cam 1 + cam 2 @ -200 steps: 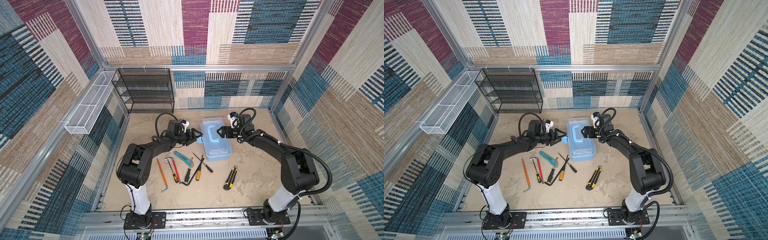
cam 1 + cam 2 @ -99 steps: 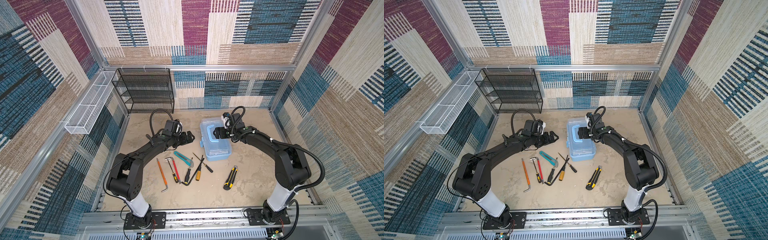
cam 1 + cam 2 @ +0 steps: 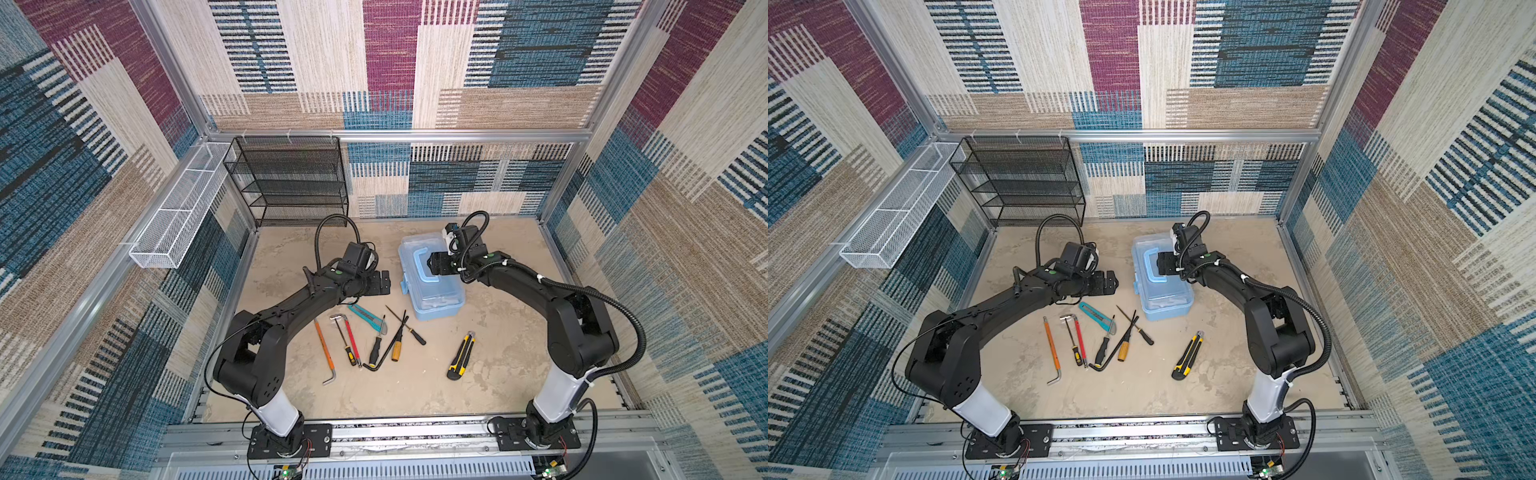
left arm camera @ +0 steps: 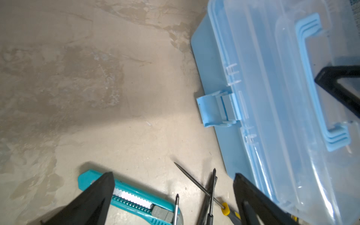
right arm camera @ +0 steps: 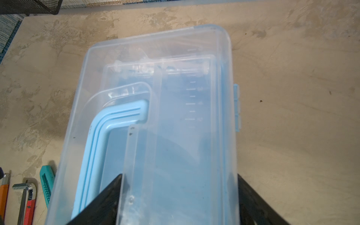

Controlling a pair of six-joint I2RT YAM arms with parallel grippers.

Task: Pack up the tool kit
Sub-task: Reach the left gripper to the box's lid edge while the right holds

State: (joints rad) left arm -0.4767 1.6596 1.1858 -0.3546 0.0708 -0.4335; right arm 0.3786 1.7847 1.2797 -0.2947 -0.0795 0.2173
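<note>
Beige tabletop [image 3: 498, 332]: blue box [image 3: 436, 309], 1 o'clock; screwdrivers [image 3: 397, 351], hex keys [image 3: 323, 348], teal knife [image 3: 365, 314], 8 o'clock; yellow knife [image 3: 461, 355], 4 o'clock; mesh rack [image 3: 291, 183], 11 o'clock.

In the right wrist view the tool kit box [image 5: 224, 78] runs off the picture's edge, its near end covered by the fingers [image 5: 101, 204] of the right gripper [image 5: 179, 176]; whether they touch the lid [image 5: 175, 48] cannot be told, and what lies under it is blurred. The left wrist view cuts the box off as well, and a finger [image 4: 93, 200] of the left gripper [image 4: 173, 173] covers part of the teal utility knife [image 4: 134, 203]. In both top views, mid-frame, the right gripper hides part of the blue handle [image 3: 417, 268]; the screwdrivers [image 3: 397, 353], lower centre, have tips too small to tell.
</note>
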